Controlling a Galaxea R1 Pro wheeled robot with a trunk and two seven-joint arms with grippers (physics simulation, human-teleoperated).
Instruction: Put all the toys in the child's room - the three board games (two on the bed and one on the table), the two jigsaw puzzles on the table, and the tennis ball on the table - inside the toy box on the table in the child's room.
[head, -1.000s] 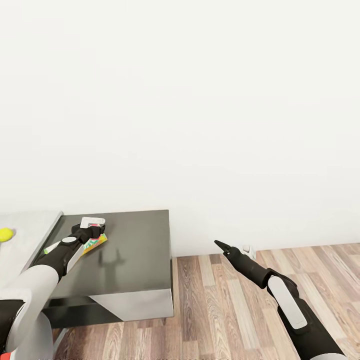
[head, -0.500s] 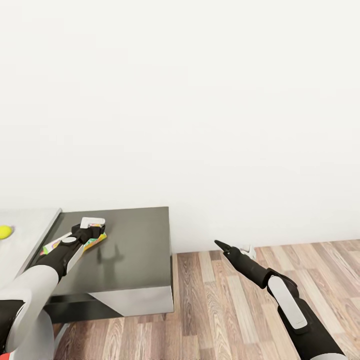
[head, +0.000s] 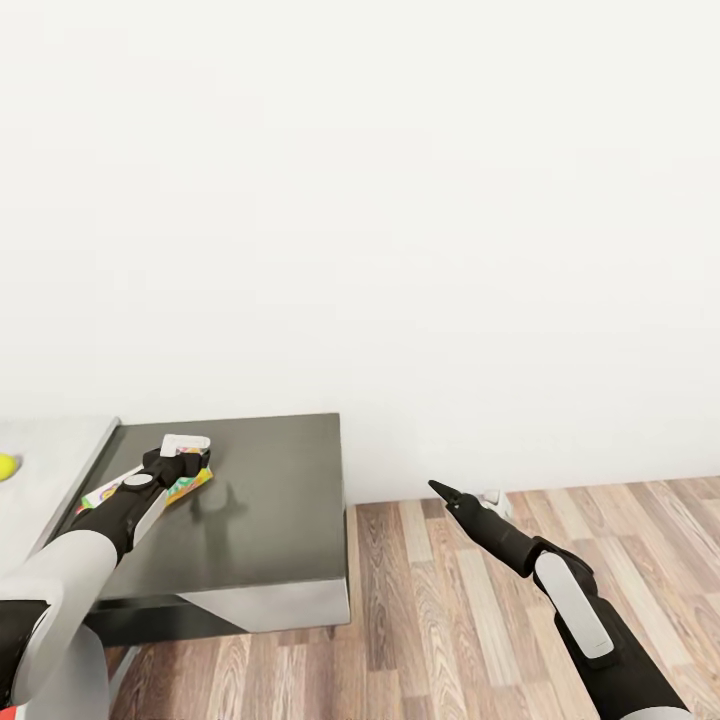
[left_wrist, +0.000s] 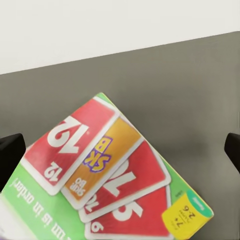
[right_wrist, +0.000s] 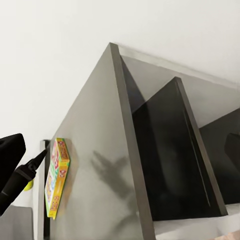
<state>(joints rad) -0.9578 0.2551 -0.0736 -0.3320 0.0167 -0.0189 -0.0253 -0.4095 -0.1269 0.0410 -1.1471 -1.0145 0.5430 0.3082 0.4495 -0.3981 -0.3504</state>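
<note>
We see a board game (head: 180, 487) on the cabinet (head: 260, 520) at our left, tennis ball (head: 5, 465) on the bench (head: 45, 470) further left, floor (head: 450, 620) to the right

Place: a room in a home
Signs: wood-plank floor (head: 450, 620); plain white wall (head: 400, 200); low dark-topped cabinet (head: 260, 520); colourful board game (left_wrist: 110, 180)

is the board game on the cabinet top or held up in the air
On the cabinet top: the left gripper is open above the board game, with a shadow beside it on the dark top.
</note>
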